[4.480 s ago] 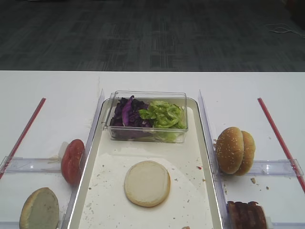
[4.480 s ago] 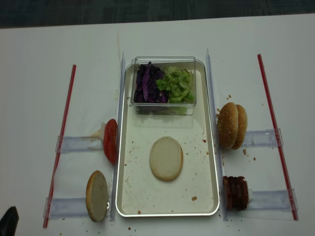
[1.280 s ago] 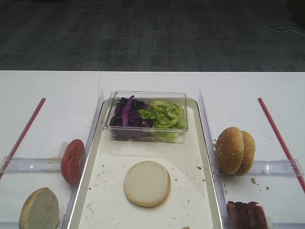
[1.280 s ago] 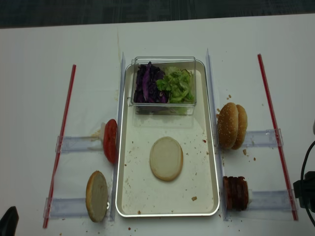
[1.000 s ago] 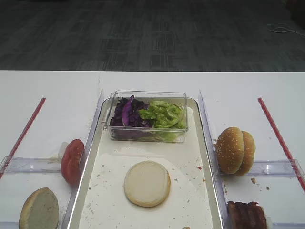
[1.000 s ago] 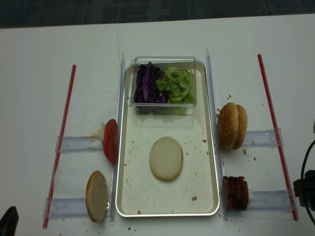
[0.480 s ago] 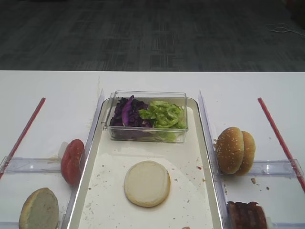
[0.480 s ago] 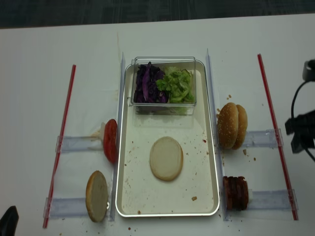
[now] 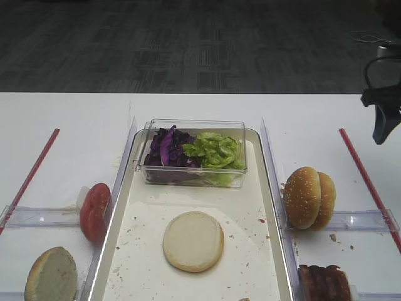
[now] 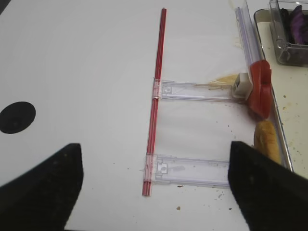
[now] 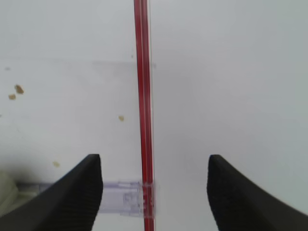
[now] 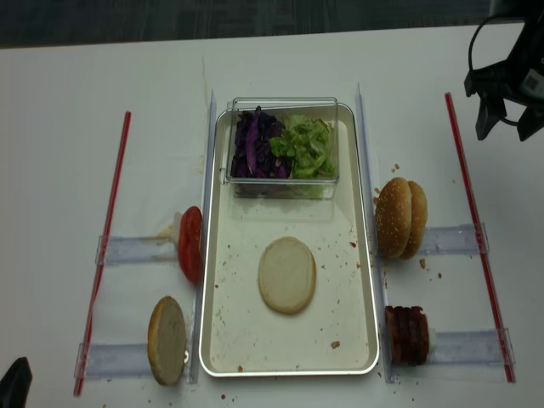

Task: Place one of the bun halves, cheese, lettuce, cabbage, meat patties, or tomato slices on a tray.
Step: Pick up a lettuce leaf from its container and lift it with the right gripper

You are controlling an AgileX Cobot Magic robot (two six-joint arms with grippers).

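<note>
1. Leftmost on the white worktop (image 12: pixel 68 76), a red strip (image 12: pixel 104 246) runs front to back, with two clear plastic racks (image 12: pixel 136 248) reaching from it toward the tray.
2. Beside the tray's left rim, a tomato slice (image 12: pixel 190 243) stands on edge at the end of the far rack, and a pale bun half (image 12: pixel 167 339) stands on edge at the end of the near rack.
3. Only the left gripper (image 10: pixel 154 192) fingertips show, in the left wrist view: set wide apart with nothing between them, above the left racks.
4. Centre stage, the silvery tray (image 12: pixel 219 340) holds a flat, cream bun half (image 12: pixel 287 274) lying face up on its crumb-speckled floor.
5. At the tray's far end sits a clear plastic box (image 12: pixel 283 187), with purple cabbage (image 12: pixel 252 144) on its left and green lettuce (image 12: pixel 308 146) on its right.
6. Right of the tray, sesame bun halves (image 12: pixel 400 218) stand on edge, with the meat patties (image 12: pixel 409 334) nearer the front.
7. Farthest right, the right gripper (image 12: pixel 505 119) hangs above the right-hand red strip (image 12: pixel 474 223), its jaws parted and empty, well apart from the food.
</note>
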